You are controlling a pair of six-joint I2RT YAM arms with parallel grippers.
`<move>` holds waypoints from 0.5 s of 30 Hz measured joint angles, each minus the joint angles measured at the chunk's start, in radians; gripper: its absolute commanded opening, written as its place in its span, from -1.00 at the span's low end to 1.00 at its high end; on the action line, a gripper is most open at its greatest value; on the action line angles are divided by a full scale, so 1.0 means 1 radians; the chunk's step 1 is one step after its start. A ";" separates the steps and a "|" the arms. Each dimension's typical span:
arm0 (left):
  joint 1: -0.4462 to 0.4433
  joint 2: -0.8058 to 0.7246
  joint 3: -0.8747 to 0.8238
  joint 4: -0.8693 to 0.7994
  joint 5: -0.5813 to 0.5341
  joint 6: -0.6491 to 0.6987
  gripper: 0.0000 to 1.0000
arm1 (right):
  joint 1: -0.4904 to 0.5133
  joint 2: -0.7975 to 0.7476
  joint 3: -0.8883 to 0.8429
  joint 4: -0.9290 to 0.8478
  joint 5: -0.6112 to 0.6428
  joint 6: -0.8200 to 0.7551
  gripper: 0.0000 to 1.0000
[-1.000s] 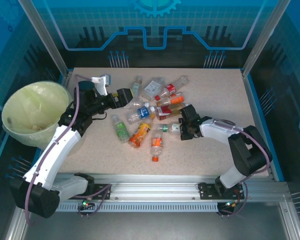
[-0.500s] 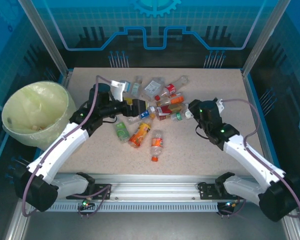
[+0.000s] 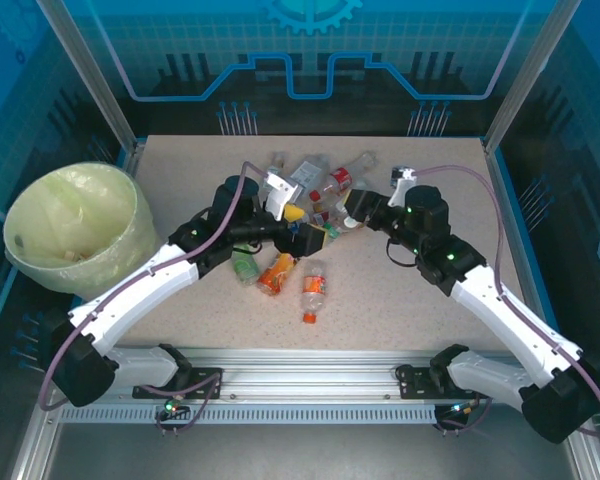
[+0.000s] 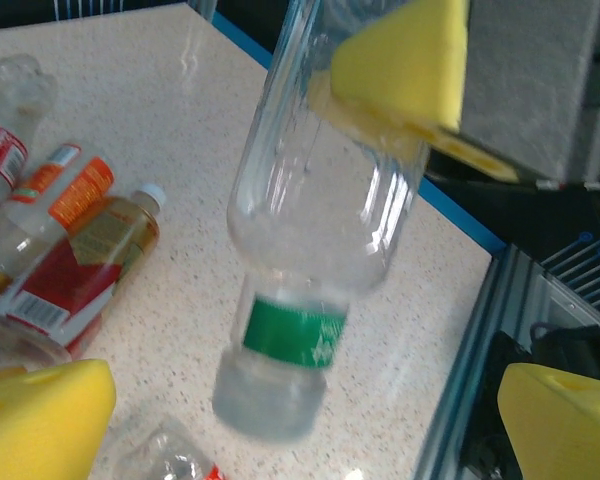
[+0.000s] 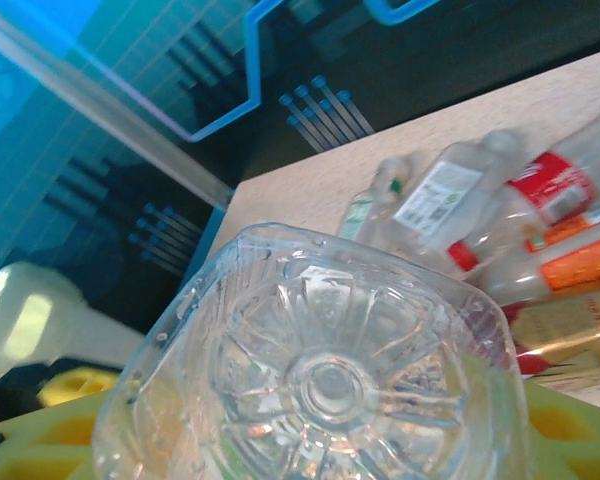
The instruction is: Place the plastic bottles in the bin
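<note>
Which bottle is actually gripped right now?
The clear bottle with the green label, clamped near its base by the right gripper. The other bottles lie loose on the table.

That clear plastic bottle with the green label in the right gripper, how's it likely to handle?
The clear plastic bottle with the green label looks empty, so probably light. Its thin, glossy walls may dent or slip in the right gripper. Gripped near its base with the cap end hanging free, it might swing.
</note>
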 measured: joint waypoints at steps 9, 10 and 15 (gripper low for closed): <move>-0.002 0.053 0.000 0.100 -0.002 0.021 0.81 | 0.084 0.090 0.118 0.009 -0.118 -0.013 0.01; -0.003 0.053 0.000 0.109 -0.002 0.021 0.77 | 0.087 0.101 0.125 0.010 -0.131 -0.013 0.01; -0.005 0.054 0.000 0.166 0.004 0.019 0.51 | 0.093 0.139 0.145 0.011 -0.176 -0.013 0.05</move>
